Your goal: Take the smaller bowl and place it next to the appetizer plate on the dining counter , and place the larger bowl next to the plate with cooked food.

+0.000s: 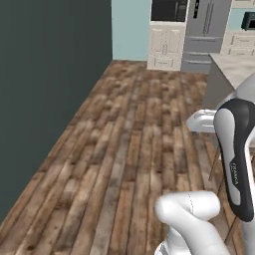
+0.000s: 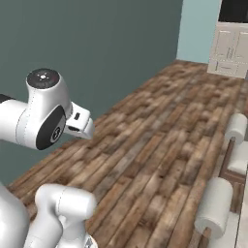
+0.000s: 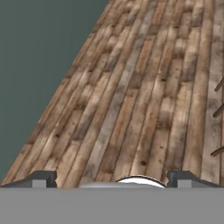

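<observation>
Neither bowl nor either plate to be made out from where the base stands, so no telling where they sit. Closest task thing: the dining counter (image 1: 238, 63), a beige marbled corner at the right edge of the left base view, well ahead, past a pale-cushioned stool (image 1: 201, 121) beside the arm (image 1: 238, 154). More cushioned stools (image 2: 214, 207) lined up along the right side of the right base view, presumably flanking the same counter, though the top itself hard to pick out there.

Gripper (image 3: 111, 180) spread as wide as it goes, two dark tips apart at the bottom of the hand view, nothing between them, pointed at bare wooden floor (image 3: 131, 96) beside a dark teal wall (image 3: 39, 65). Nothing held.

Farther out: white cabinets (image 1: 165, 46) and a grey fridge (image 1: 204, 35) at the far end of the room.

Judged progress: nothing visibly done. No bowl carried, no bowl seen set beside a plate. Likely at the stage of travelling or lining up, with both pick-ups and both placings yet to come: smaller bowl to the appetizer plate, larger bowl to the plate with cooked food.
</observation>
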Motion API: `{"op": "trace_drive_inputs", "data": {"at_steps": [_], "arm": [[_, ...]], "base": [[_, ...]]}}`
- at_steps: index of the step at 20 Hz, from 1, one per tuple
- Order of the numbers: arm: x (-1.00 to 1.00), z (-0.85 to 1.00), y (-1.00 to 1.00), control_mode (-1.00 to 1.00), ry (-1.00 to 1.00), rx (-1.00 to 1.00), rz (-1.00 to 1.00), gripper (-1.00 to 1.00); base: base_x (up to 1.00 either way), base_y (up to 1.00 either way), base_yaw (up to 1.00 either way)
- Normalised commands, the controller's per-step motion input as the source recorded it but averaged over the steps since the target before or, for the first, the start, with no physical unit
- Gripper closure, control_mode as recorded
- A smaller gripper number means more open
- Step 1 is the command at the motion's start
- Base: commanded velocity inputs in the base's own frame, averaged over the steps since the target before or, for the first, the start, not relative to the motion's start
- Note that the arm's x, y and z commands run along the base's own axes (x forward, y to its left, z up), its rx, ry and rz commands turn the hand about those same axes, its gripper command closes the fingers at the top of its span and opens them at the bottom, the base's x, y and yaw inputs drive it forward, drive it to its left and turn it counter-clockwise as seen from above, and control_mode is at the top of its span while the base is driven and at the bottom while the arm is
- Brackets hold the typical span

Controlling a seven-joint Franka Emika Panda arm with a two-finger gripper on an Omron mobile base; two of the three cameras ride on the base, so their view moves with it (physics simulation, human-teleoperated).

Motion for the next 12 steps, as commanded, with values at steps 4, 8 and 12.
{"op": "trace_drive_inputs", "data": {"at_steps": [4,8,12], "arm": [[0.00,0.00,0.00,1.00,0.00,0.00,0.00,-1.00],[0.00,0.00,0.00,1.00,0.00,0.00,0.00,-1.00],[0.00,0.00,0.00,1.00,0.00,0.00,0.00,-1.00]], "base": [[1.00,0.00,-0.28],[0.96,0.01,-0.28],[0.93,0.00,-0.27]]}}
